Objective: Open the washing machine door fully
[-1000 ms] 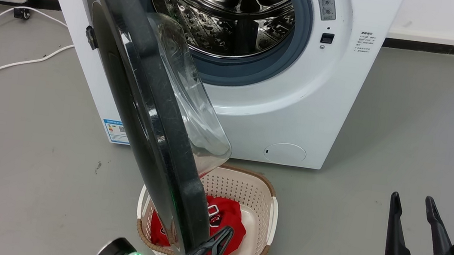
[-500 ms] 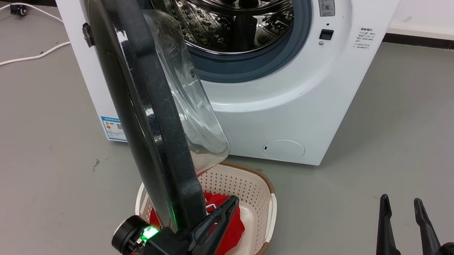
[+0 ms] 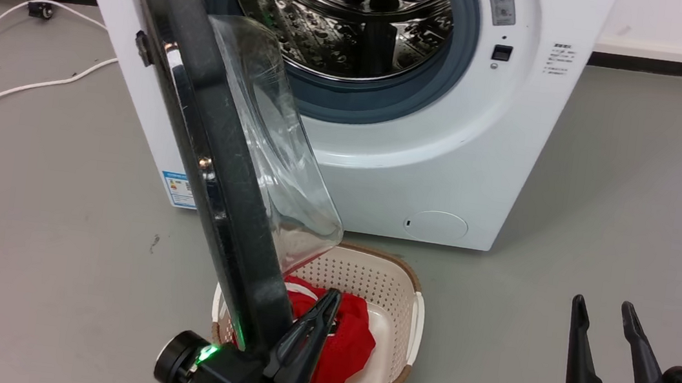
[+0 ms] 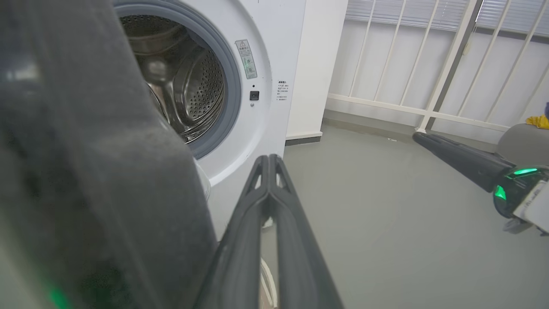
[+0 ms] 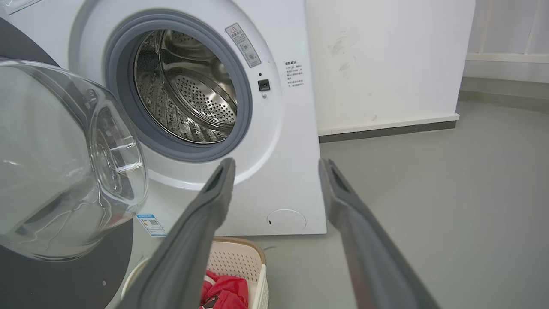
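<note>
One door (image 3: 217, 137) swung out, top cut off, basket (image 3: 415, 314) partly hidden behind it, left hand (image 3: 331, 298) clenched beside its edge, right hand (image 3: 602, 305) released.

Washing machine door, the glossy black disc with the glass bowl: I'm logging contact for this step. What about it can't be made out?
Whether the left gripper touches the round glossy black washing machine door: head view, the door's lower rim overlaps the gripper's body; left wrist view, the door is a close dark blur.
Door's top: cut off by the head view's upper edge.
Small black nub on its outer face: too small to identify.
</note>
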You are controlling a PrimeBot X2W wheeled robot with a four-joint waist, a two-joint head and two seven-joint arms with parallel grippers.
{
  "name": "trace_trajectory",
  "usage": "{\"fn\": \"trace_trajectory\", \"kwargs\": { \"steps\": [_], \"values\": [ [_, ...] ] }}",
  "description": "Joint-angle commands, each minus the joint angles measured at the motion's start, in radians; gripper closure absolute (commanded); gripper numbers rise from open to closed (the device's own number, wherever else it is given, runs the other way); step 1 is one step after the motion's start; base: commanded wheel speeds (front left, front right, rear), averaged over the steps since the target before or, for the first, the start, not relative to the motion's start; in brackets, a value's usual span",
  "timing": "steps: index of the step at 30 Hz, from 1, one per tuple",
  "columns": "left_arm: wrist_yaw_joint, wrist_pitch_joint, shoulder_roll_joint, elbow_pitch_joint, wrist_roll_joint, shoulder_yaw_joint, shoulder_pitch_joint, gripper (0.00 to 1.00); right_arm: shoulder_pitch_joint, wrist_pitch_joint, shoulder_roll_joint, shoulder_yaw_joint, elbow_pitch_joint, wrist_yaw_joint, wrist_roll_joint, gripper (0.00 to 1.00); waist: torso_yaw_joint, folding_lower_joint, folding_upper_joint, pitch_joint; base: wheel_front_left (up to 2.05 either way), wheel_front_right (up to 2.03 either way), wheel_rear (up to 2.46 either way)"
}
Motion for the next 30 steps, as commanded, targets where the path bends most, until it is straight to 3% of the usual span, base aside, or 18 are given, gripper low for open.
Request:
{"fn": "trace_trajectory", "kwargs": {
  "steps": [1, 15, 21, 30],
  "values": [
    [0.019, -0.004, 0.026, -0.008, -0.007, 0.035, 0.008, 1.00, -0.001, -0.002, 0.001, 0.000, 0.002, 0.000, 0.000, 0.00, 0.016, 0.0000, 0.0000, 0.000, 0.00, 0.00, 0.00],
    [0.103, 0.028, 0.070, -0.123, -0.050, 0.106, 0.161, 1.00, 0.014, -0.002, 0.001, -0.013, 0.002, 0.000, -0.008, 0.00, 0.167, 0.0000, 0.0000, -0.002, 0.00, 0.00, 0.00],
    [0.144, 0.025, 0.117, -0.125, -0.072, 0.193, 0.191, 1.00, 0.008, -0.002, 0.001, -0.007, 0.003, 0.000, -0.015, 0.00, 0.243, 0.0000, 0.0000, 0.000, 0.00, 0.00, 0.00],
    [0.164, -0.002, 0.179, -0.070, -0.121, 0.354, 0.146, 1.00, -0.005, 0.005, 0.001, 0.011, 0.005, 0.000, -0.019, 0.00, 0.223, 0.0000, 0.0000, 0.009, 0.00, 0.00, 0.00]
  ]
}}
